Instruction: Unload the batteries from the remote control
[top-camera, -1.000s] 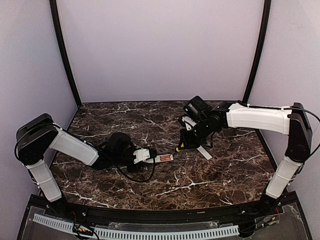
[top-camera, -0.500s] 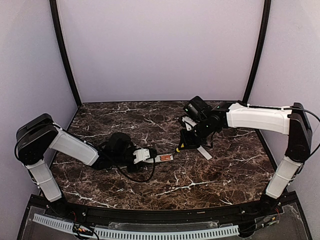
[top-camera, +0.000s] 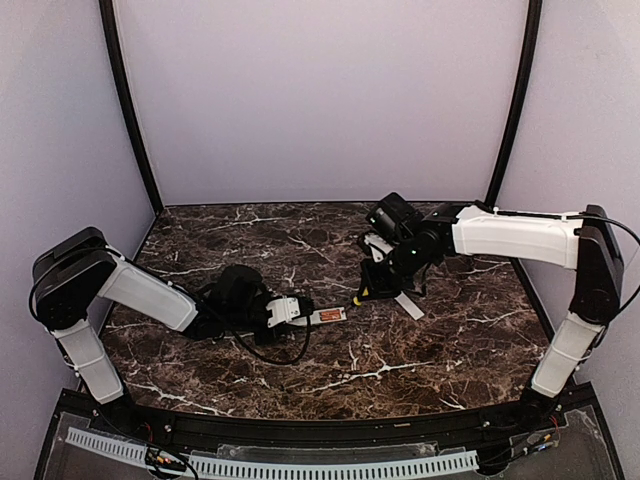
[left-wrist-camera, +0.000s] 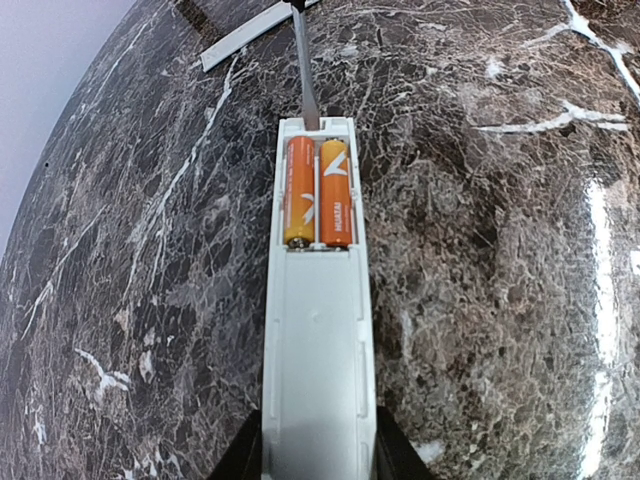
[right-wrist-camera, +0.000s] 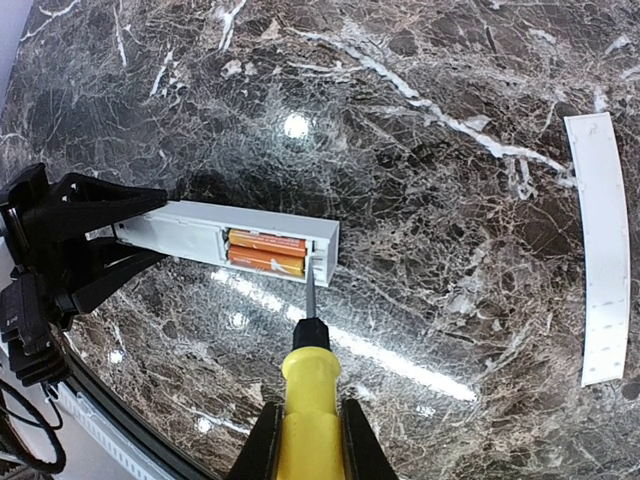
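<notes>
The white remote control (left-wrist-camera: 318, 350) lies flat on the marble with its back recess uncovered. My left gripper (left-wrist-camera: 318, 462) is shut on its near end. Two orange batteries (left-wrist-camera: 320, 192) lie side by side in the recess at the far end. My right gripper (right-wrist-camera: 310, 440) is shut on a yellow-handled screwdriver (right-wrist-camera: 312, 395). The thin blade reaches the compartment's end wall beside the batteries (right-wrist-camera: 265, 252). From above, the remote control (top-camera: 324, 315) lies between the left gripper (top-camera: 292, 310) and the right gripper (top-camera: 372, 283).
A thin flat white strip (right-wrist-camera: 603, 250) lies on the dark marble table (top-camera: 400, 350) right of the remote, also seen from above as the strip (top-camera: 408, 303). Black posts and lilac walls enclose the table.
</notes>
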